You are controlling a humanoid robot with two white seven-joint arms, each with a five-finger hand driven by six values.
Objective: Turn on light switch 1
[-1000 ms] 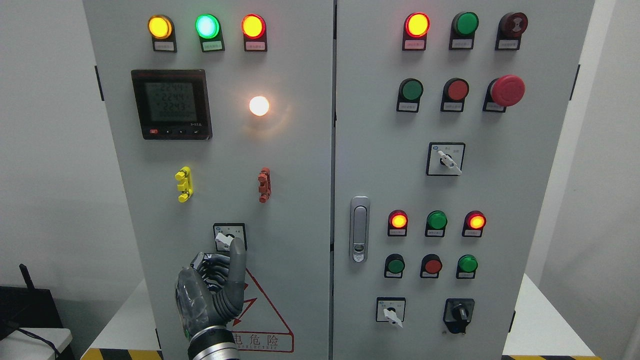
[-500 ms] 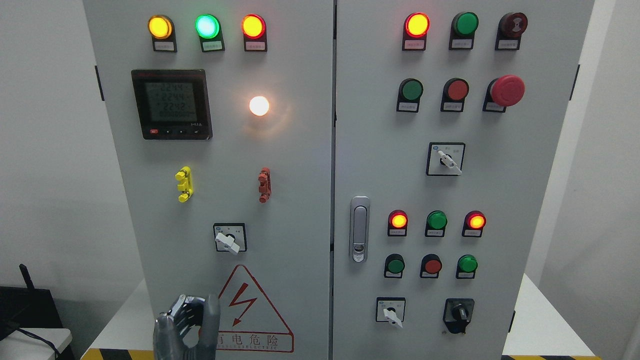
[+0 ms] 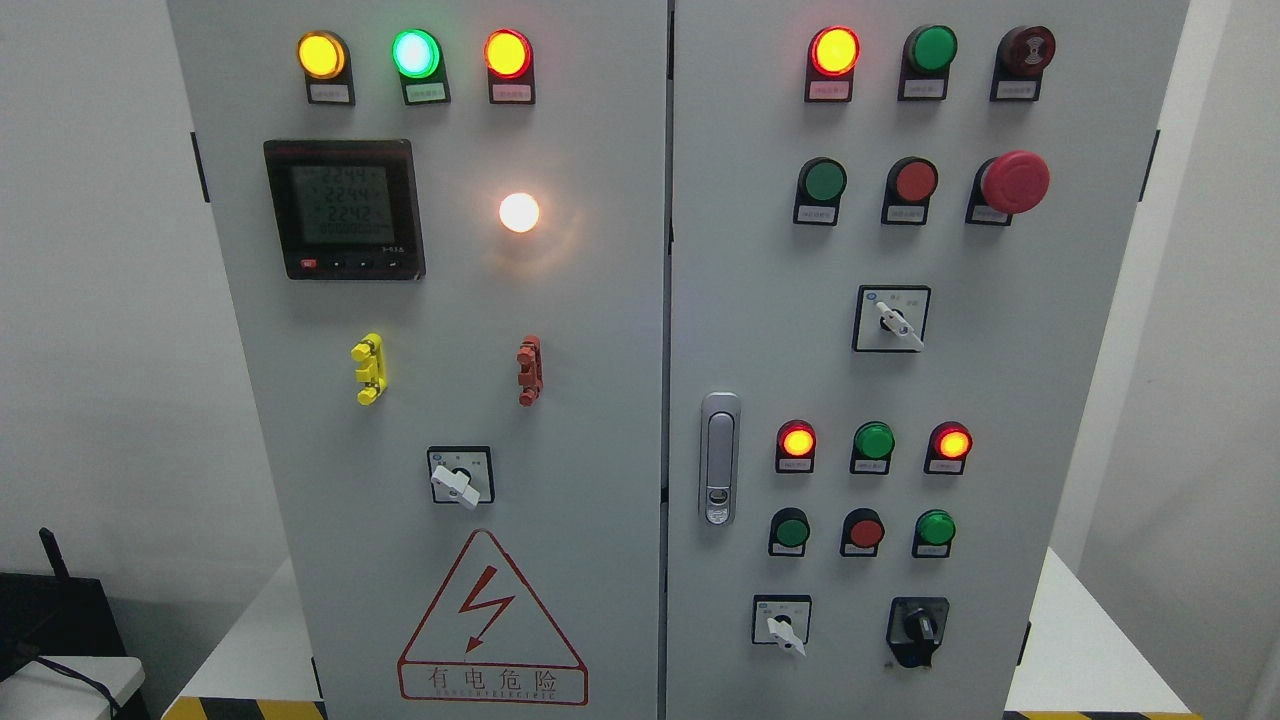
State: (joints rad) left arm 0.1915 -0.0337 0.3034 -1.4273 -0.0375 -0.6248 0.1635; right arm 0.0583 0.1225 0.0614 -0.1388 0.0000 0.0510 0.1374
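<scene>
— Where's the rotary switch (image 3: 460, 477)?
— Low on the left cabinet door (image 3: 420, 300), above the warning triangle (image 3: 492, 620) — its white handle slants down-right, and the round lamp (image 3: 518, 212) glows white.
— And either robot hand?
— Neither shows; can't tell.

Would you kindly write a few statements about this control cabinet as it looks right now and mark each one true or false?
1. The white lamp beside the digital meter is glowing. True.
2. A robot hand is touching the rotary switch on the left door. False: no hand shows in the head view.
3. The top row of the left door shows yellow, green and red lamps, all lit. True.
4. The red mushroom button is on the left door. False: it is on the right door, at the upper right.
5. The warning triangle sits above the meter. False: it is at the left door's bottom.
</scene>
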